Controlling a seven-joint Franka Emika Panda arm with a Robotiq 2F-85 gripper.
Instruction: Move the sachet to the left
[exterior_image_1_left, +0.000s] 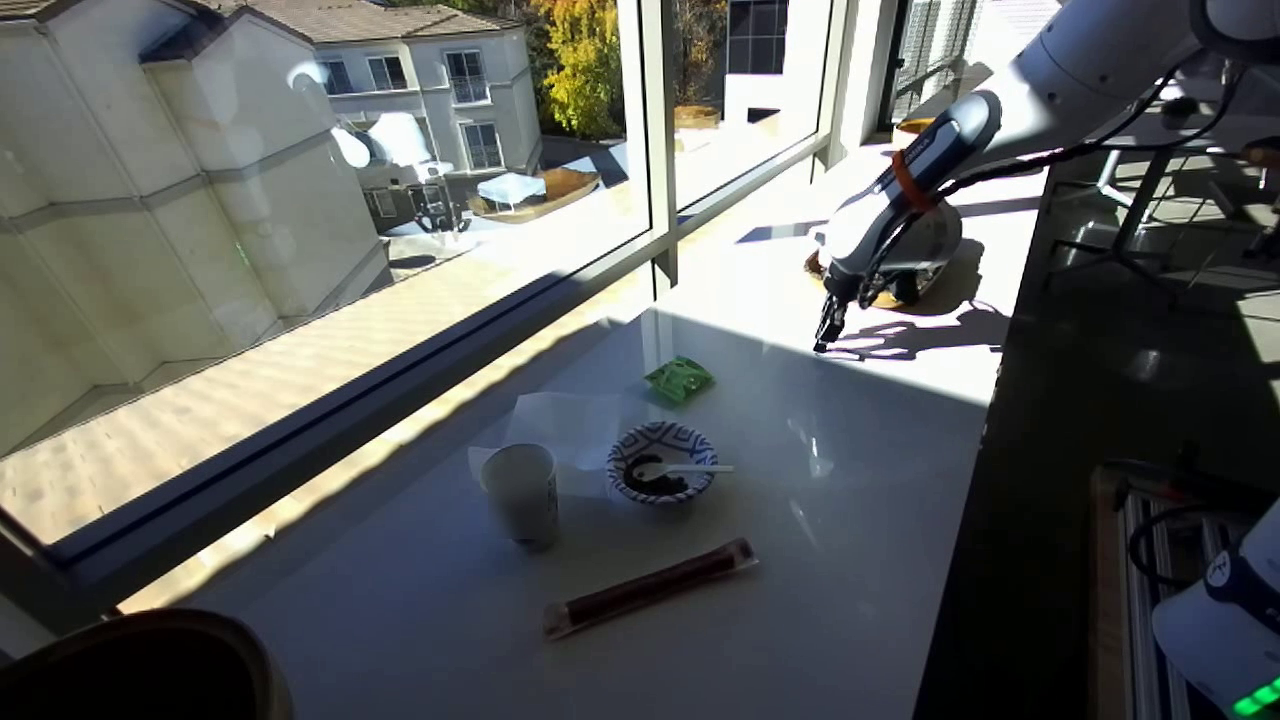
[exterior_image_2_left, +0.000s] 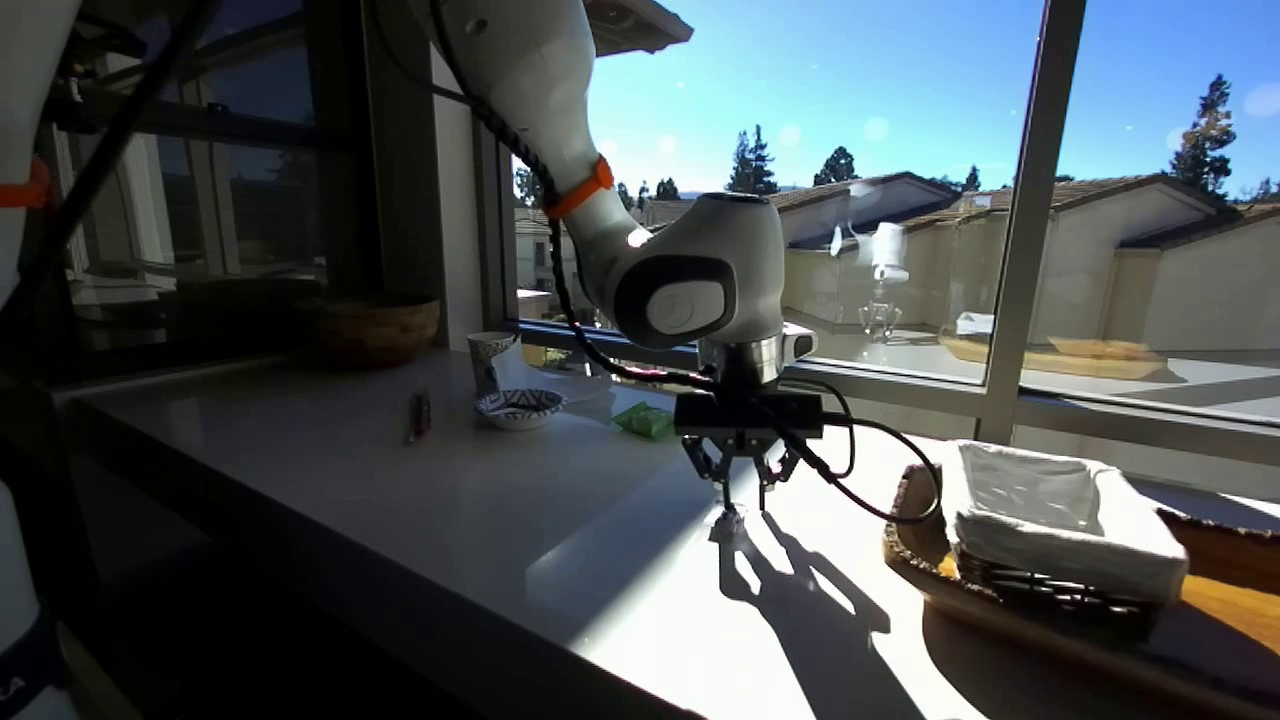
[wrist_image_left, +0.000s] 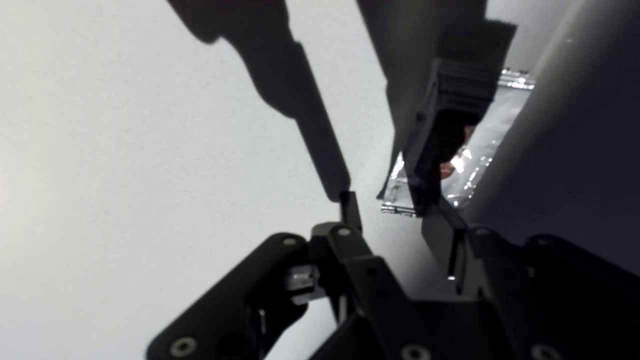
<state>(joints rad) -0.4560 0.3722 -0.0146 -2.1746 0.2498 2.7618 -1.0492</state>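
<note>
The sachet (wrist_image_left: 487, 132) is a small shiny whitish packet with a reddish patch. It lies flat on the white table in the wrist view, partly under the gripper's shadow and near a shadow edge. It also shows in an exterior view (exterior_image_2_left: 727, 528) just below a fingertip; in an exterior view the gripper (exterior_image_1_left: 821, 346) hides it or it is too small to see. My gripper (wrist_image_left: 393, 205) is open, with nothing between its fingers. It points down, and its right finger overlaps the sachet's near end in the wrist view; I cannot tell whether it touches.
A green packet (exterior_image_1_left: 681, 379), a patterned bowl (exterior_image_1_left: 690, 490) with a spoon, a white cup (exterior_image_1_left: 522, 495) and a long brown stick (exterior_image_1_left: 650, 588) stand or lie on the table. A wooden tray (exterior_image_2_left: 905, 560) holds a cloth-lined basket (exterior_image_2_left: 1065, 550). Windows border the table.
</note>
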